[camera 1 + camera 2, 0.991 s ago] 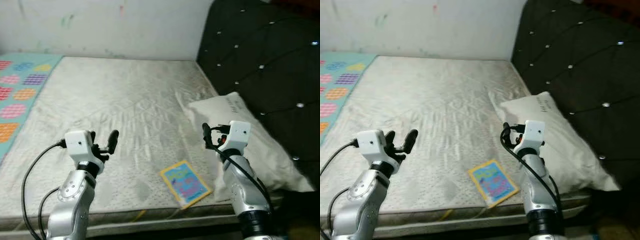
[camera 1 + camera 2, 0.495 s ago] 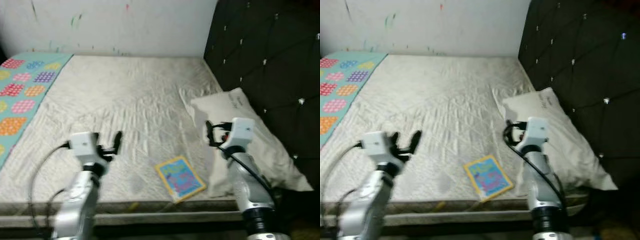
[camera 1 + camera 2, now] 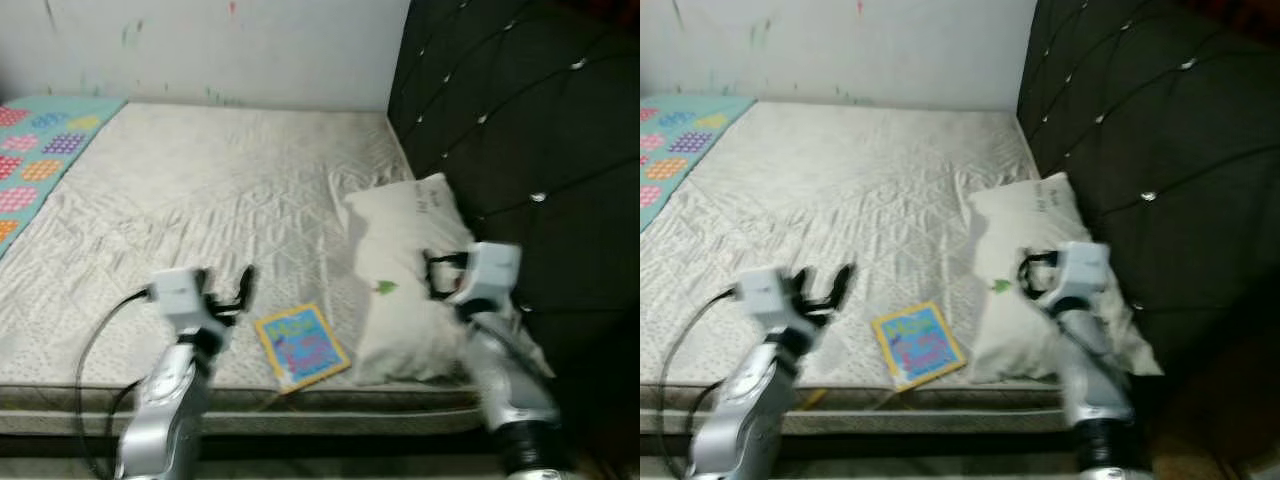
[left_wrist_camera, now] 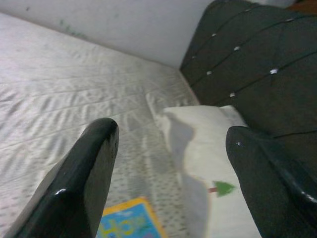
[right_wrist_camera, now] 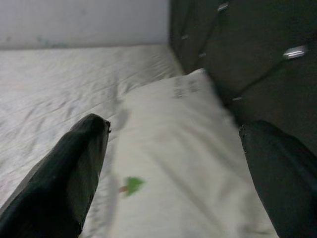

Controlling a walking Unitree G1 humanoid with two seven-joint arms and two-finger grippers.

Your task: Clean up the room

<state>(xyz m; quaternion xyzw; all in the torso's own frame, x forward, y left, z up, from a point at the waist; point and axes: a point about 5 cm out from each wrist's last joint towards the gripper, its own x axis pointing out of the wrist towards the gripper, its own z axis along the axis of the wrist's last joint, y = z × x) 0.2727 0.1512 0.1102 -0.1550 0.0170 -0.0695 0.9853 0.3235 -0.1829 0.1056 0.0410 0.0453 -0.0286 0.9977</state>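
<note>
— On the near edge of the bare grey quilted mattress (image 3: 220,190), what lies where in the left eye view?

— A thin yellow-bordered blue picture book (image 3: 301,346) lies flat near the mattress's near edge. Just right of it sits a white rectangular pillow (image 3: 400,280) with a small green mark, its right side against the black button-tufted headboard (image 3: 520,130). A turquoise sheet with coloured patches (image 3: 40,150) covers the far left corner of the bed, under a pale marked wall (image 3: 200,50).

— And the arms?

— The left gripper (image 3: 232,297) hangs above the mattress just left of the book, fingers spread, holding nothing. The right gripper (image 3: 436,276) hovers over the pillow's right side; this blurred view does not settle its fingers.

— Does the right eye view add anything?

— Same layout: book (image 3: 917,345) between left gripper (image 3: 825,290) and pillow (image 3: 1020,270), right gripper (image 3: 1032,278) above the pillow.

— Left wrist view?

— Two black fingers (image 4: 84,183) stand wide apart, empty. Beyond them show a corner of the book (image 4: 126,220), the pillow (image 4: 213,163) and the headboard (image 4: 247,54).

— Right wrist view?

— Its black fingers (image 5: 69,183) are also well parted and empty, with the pillow (image 5: 178,163) lying between them, the mattress (image 5: 59,84) to one side, the headboard (image 5: 237,44) to the other.
</note>
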